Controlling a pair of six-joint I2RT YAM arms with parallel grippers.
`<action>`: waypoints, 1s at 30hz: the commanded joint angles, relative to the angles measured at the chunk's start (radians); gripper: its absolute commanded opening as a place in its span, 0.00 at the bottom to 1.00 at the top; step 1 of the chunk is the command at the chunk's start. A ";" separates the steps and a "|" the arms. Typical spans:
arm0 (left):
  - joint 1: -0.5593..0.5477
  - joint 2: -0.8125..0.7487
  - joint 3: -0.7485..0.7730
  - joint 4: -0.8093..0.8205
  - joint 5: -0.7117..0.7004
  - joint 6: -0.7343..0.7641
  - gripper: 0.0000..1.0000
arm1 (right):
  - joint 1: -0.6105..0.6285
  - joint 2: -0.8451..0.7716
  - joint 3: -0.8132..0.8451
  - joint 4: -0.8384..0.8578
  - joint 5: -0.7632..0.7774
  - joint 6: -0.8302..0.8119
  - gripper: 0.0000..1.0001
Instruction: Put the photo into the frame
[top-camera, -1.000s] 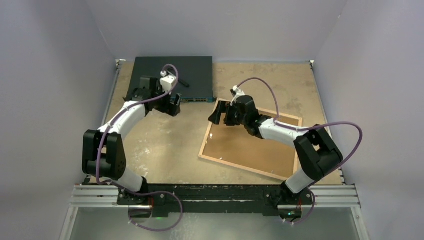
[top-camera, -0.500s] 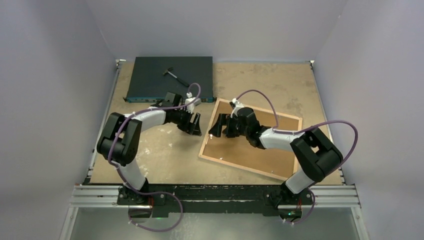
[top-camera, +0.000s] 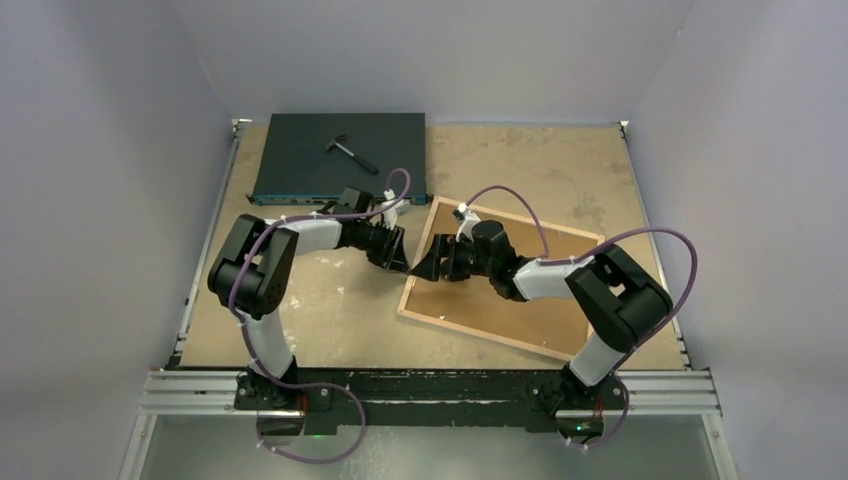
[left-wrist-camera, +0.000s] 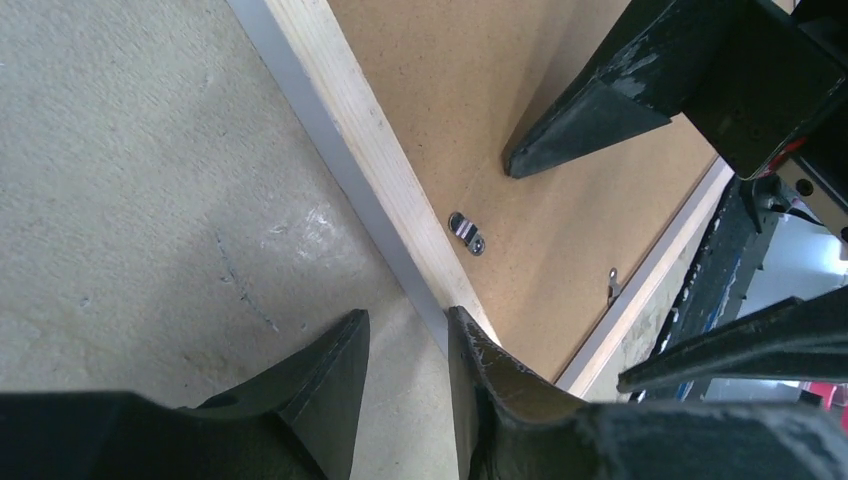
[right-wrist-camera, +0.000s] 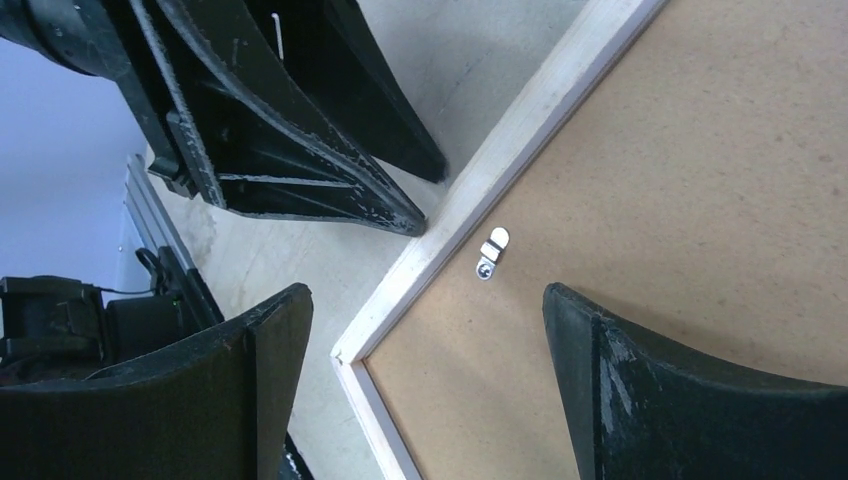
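You have the frame lying face down on the right half of the worktop, turned askew. Its light wood rim faces up with a thin grey-white edge below it, and a brown backing board fills it. A small metal clip sits on the board just inside the left rail.

Both grippers meet at that left rail. Your left gripper comes in from the bare side with its jaws narrow and a slim gap between them. One finger is over the worktop and the other is at the rail's outer edge — the views do not show whether it touches the wood. Your right gripper hangs with its jaws wide, holding nothing. One finger is above the board and the other is off the frame, with a frame corner between them. The two sets of fingertips are just beside each other.

Left of the frame you have bare worktop out to the left edge. A dark flat box with a small tool on it fills the far-left corner — its near right corner is close to the frame's far-left corner. The frame's right end lies near the worktop's right edge.
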 joint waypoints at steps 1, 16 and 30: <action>-0.012 0.042 0.010 -0.010 0.008 0.016 0.32 | 0.013 0.024 0.011 0.066 -0.038 0.016 0.87; -0.043 0.078 0.026 -0.024 -0.032 0.029 0.03 | 0.034 0.097 0.050 0.084 -0.072 0.024 0.84; -0.044 0.073 0.021 -0.023 -0.058 0.029 0.00 | 0.041 0.121 0.065 0.097 -0.103 0.030 0.79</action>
